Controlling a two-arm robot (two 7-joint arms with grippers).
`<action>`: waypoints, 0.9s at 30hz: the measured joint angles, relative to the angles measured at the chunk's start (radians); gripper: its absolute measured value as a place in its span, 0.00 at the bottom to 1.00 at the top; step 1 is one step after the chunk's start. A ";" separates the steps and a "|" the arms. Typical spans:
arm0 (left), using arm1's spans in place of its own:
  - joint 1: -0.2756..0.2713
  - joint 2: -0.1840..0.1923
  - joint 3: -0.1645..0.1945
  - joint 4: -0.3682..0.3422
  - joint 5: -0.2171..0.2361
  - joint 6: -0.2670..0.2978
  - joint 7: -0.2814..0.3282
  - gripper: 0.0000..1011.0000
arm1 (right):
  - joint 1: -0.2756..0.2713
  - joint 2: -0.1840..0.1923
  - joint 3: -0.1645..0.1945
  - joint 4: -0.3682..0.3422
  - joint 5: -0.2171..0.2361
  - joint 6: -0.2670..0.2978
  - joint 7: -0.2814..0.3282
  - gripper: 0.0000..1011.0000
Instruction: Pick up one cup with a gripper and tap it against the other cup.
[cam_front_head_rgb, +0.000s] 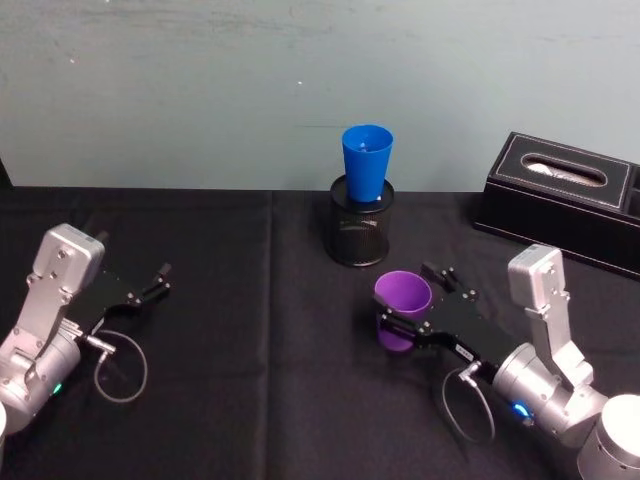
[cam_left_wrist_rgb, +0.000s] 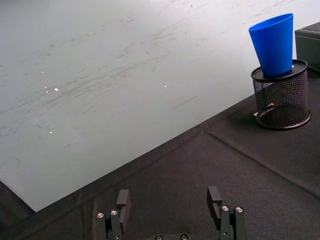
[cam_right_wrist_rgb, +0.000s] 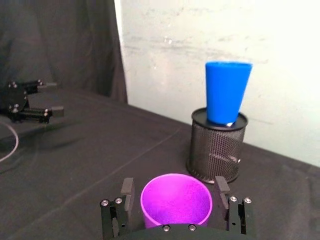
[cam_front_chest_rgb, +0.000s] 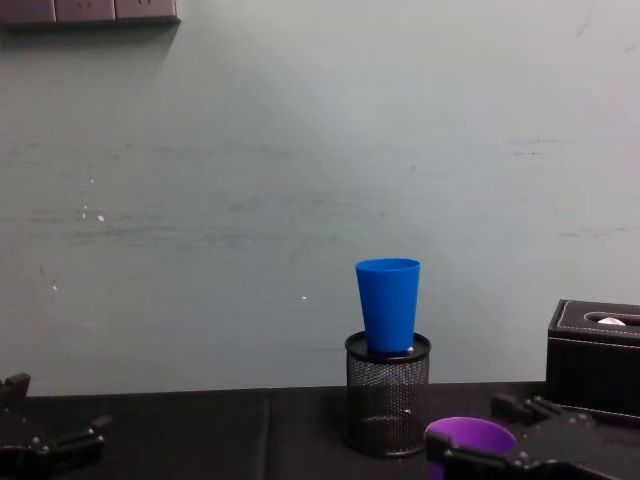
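Purple cup (cam_front_head_rgb: 403, 293) sits between the right gripper's (cam_right_wrist_rgb: 173, 192) parted jaws; blue cup (cam_front_head_rgb: 367, 160) on mesh holder (cam_front_head_rgb: 361, 235) at 11 o'clock; left gripper (cam_left_wrist_rgb: 168, 196) idle, jaws apart.

No text, brand, number or sign is legible on the purple cup (cam_front_head_rgb: 403, 293), blue cup (cam_front_head_rgb: 367, 160) or black box (cam_front_head_rgb: 545, 215).
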 joint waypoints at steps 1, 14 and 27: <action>0.000 0.000 0.000 0.000 0.000 0.000 0.000 1.00 | -0.004 -0.001 0.005 -0.004 0.000 -0.013 -0.004 0.99; 0.000 0.000 0.000 0.000 0.000 0.000 0.000 1.00 | -0.025 -0.011 0.038 -0.020 0.024 -0.067 0.001 0.99; 0.000 0.000 0.000 0.000 0.000 0.000 0.000 1.00 | -0.031 -0.015 0.048 -0.024 0.040 -0.091 0.017 0.99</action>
